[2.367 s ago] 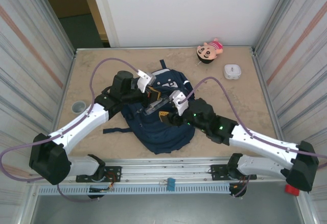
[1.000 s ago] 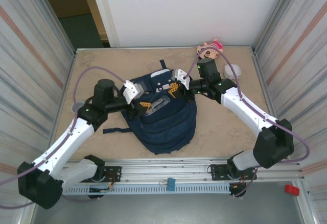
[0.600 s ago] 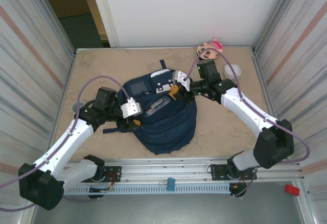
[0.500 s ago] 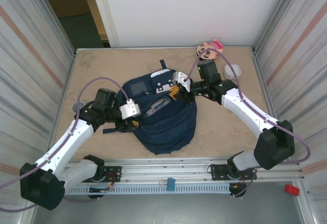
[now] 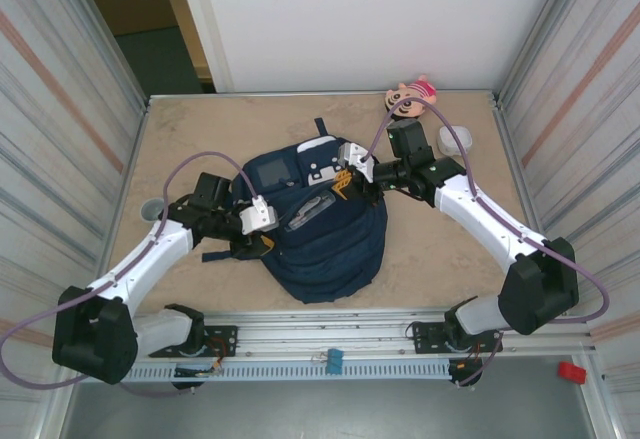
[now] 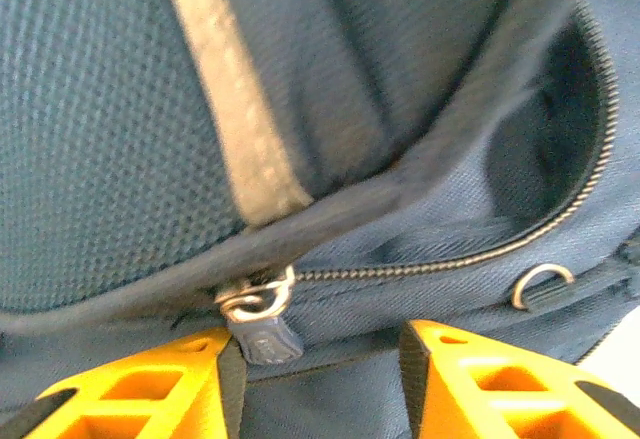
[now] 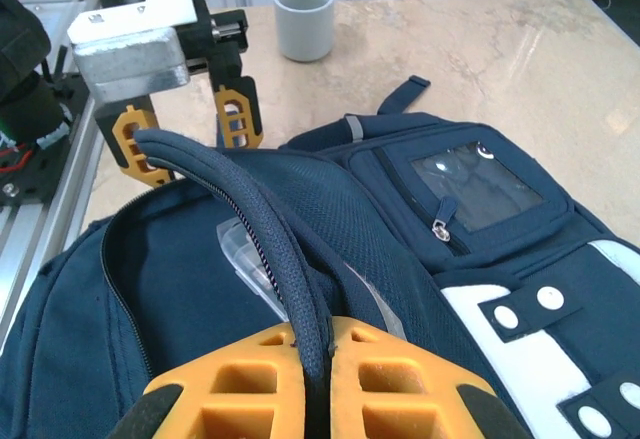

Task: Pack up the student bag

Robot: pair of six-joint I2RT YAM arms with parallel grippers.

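Navy fabric student bag (image 5: 325, 249), flat at mid-table; left gripper (image 6: 318, 341) at its near-left flank, jaws parted, zip pull (image 6: 262, 334) just beside one finger; right gripper (image 7: 313, 347) clamped on the main opening's piped rim; plush doll (image 5: 410, 97) at far edge.
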